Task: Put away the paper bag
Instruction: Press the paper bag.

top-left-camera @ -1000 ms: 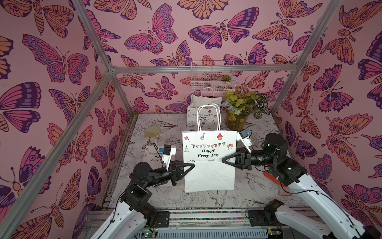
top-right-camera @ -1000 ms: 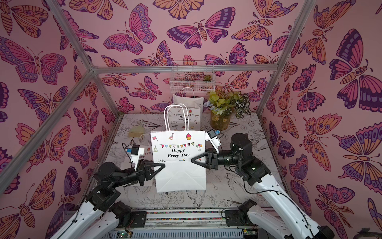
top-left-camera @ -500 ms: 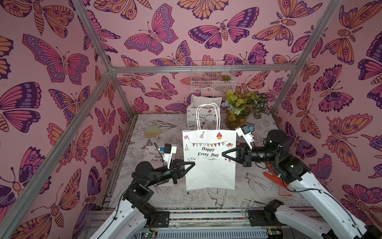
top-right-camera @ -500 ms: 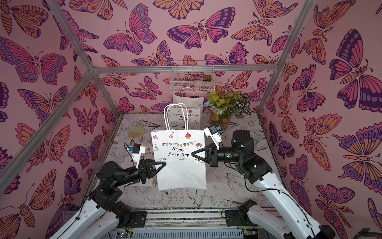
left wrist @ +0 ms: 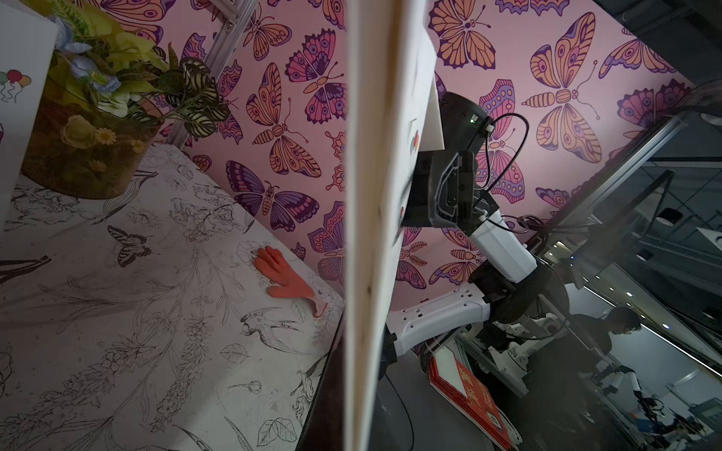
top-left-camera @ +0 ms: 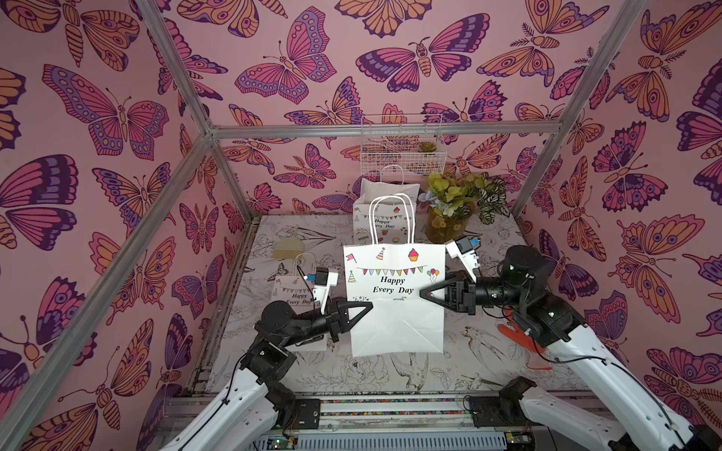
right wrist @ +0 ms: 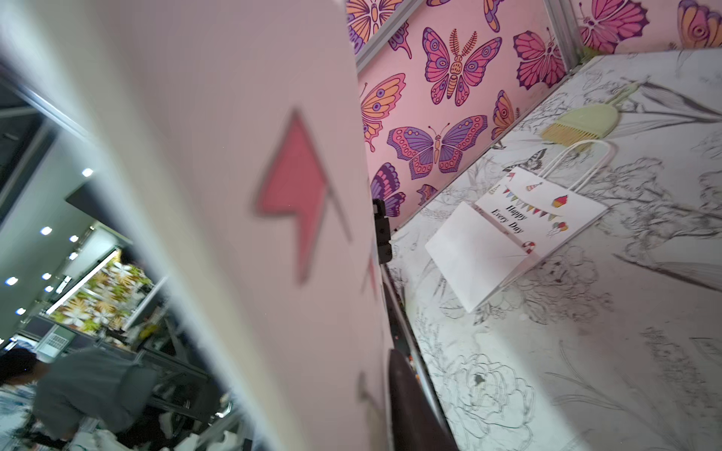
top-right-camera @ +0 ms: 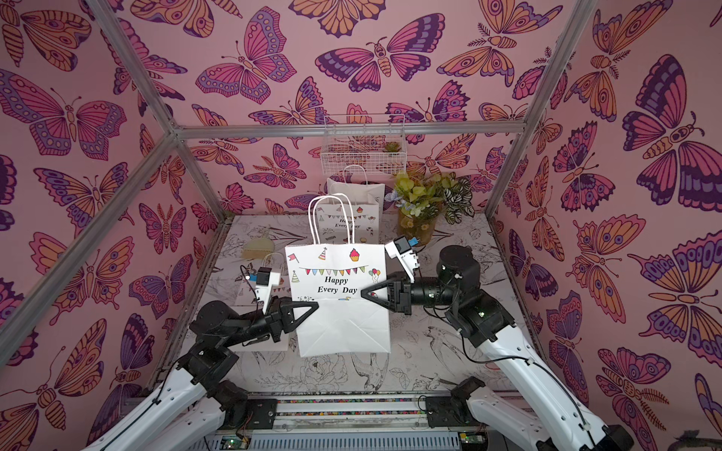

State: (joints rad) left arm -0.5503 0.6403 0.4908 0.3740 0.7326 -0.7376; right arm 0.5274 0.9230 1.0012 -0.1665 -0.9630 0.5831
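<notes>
- At the middle of the table (top-left-camera: 469, 371), in both top views, the bag (top-left-camera: 394, 308) is upright and folded flat, print toward the rig. The left gripper (top-left-camera: 369, 306) is clamped on its left edge. The right gripper (top-left-camera: 422, 292) meets the right edge.
- Left wrist view: the bag (left wrist: 375, 195) runs edge-on through the frame, pinched between closed jaws.
- Right wrist view: the bag's face (right wrist: 234, 195) fills the near side, and one finger (right wrist: 414, 410) lies alongside it. Whether this gripper grasps or has let go cannot be told.
- Handling, as judged: light, thin paper, limp across the face and stiffer at the folds. It probably creases and tears readily. Grip the folded side edges or the handles (top-left-camera: 390, 196), not the face.
</notes>
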